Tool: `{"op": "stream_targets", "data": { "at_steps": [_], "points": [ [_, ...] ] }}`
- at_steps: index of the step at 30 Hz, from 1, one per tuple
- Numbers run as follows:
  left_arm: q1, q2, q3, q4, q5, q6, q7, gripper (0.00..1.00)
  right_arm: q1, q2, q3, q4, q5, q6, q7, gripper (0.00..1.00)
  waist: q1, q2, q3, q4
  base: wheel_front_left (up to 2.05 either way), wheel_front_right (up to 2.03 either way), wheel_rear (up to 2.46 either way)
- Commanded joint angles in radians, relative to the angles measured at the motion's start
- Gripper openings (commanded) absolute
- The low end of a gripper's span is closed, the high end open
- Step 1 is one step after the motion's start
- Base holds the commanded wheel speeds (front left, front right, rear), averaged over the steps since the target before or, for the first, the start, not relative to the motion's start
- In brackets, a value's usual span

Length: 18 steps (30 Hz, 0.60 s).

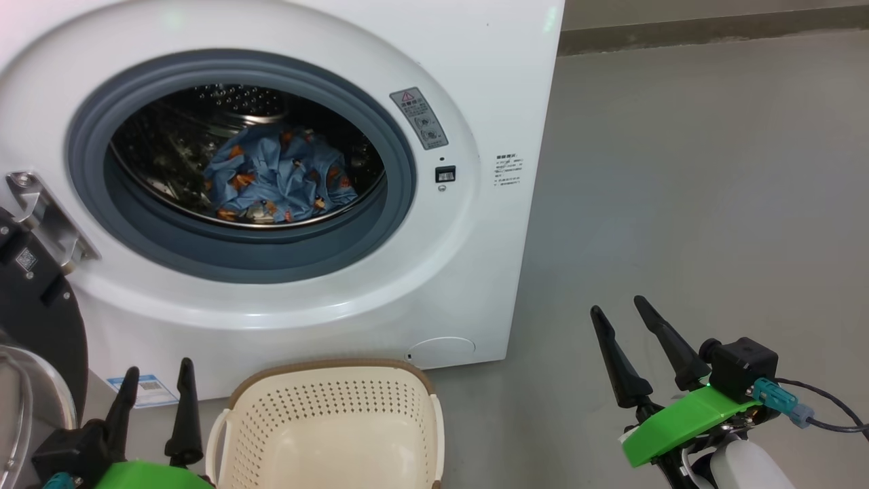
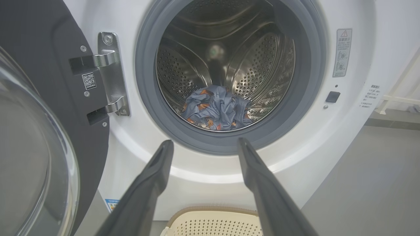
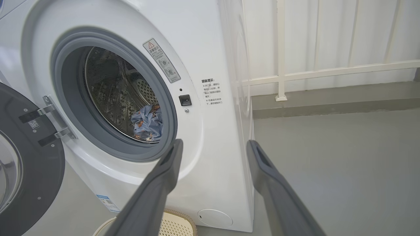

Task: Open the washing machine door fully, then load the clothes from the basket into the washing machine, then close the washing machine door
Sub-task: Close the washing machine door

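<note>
The white washing machine (image 1: 475, 81) stands open, its black round door (image 1: 34, 299) swung out to the left on a metal hinge (image 1: 44, 217). Light-blue printed clothes (image 1: 275, 176) lie in the steel drum, seen also as clothes (image 2: 215, 109) and clothes (image 3: 148, 123). The cream basket (image 1: 333, 414) sits on the floor below the opening and looks empty inside. My left gripper (image 1: 157, 380) is open beside the basket's left edge, holding nothing. My right gripper (image 1: 619, 312) is open over the floor to the right of the machine.
Grey floor (image 1: 713, 204) stretches to the right of the machine. A white railing (image 3: 328, 70) runs along the wall beyond it. The door's glass bowl (image 2: 29, 157) bulges close to my left arm.
</note>
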Motion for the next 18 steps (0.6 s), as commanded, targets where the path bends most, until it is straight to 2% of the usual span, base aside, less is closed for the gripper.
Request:
{"op": "stream_targets", "data": {
  "at_steps": [1, 12, 18],
  "points": [
    [-0.041, 0.019, 0.042, -0.021, 0.015, 0.0, -0.006, 1.0, -0.014, -0.002, 0.025, -0.021, 0.005, 0.002, -0.012, 1.0, 0.0, 0.0, 0.0, -0.001, 0.0, 0.0, 0.0],
    [-0.037, 0.012, 0.05, -0.031, 0.017, -0.005, -0.006, 1.0, -0.01, -0.001, 0.02, -0.026, 0.004, 0.002, -0.012, 1.0, 0.0, 0.0, -0.001, -0.006, -0.01, 0.01, 0.0],
    [-0.037, 0.006, 0.055, -0.035, 0.021, -0.007, -0.006, 1.0, -0.01, 0.0, 0.019, -0.027, 0.005, 0.002, -0.012, 1.0, 0.0, 0.0, 0.0, -0.003, -0.61, 0.58, 0.03]
  ]
}}
